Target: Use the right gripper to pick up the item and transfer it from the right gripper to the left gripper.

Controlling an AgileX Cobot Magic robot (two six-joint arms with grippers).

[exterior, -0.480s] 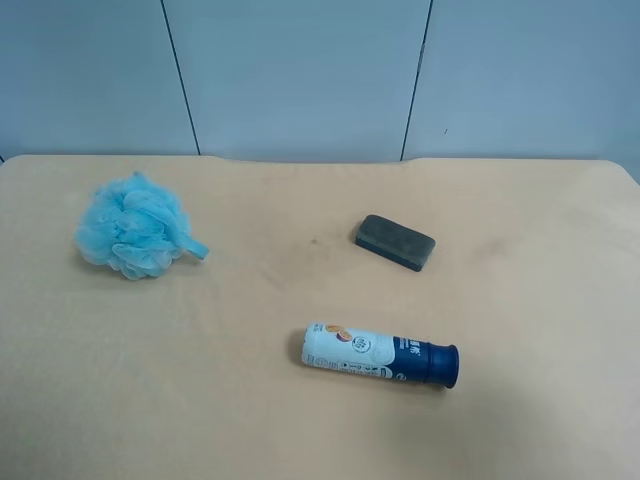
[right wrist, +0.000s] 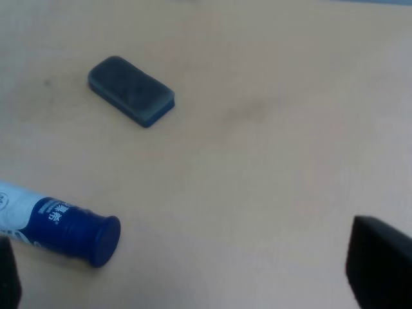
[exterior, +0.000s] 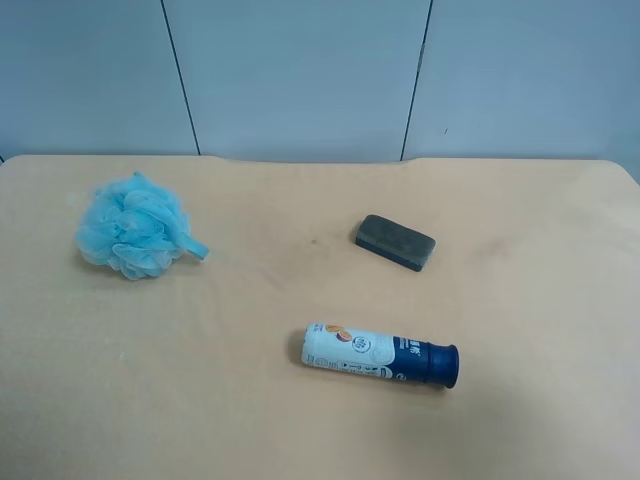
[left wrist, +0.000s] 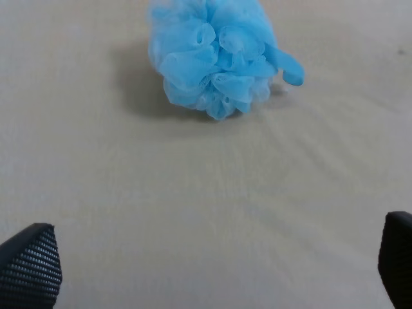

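The item, a small dark grey block (exterior: 396,242), lies flat on the tan table, right of centre in the exterior high view. It also shows in the right wrist view (right wrist: 131,90), apart from my right gripper (right wrist: 193,270), whose black fingertips (right wrist: 380,267) stand wide apart and empty at the frame edges. My left gripper (left wrist: 212,270) is open and empty too, its fingertips (left wrist: 29,267) spread wide, with only the light-blue pouf ahead of it. Neither arm shows in the exterior high view.
A white-and-navy bottle (exterior: 380,354) lies on its side in front of the item; its navy cap shows in the right wrist view (right wrist: 77,228). A fluffy light-blue bath pouf (exterior: 135,226) sits at the exterior high view's left, also in the left wrist view (left wrist: 215,55).
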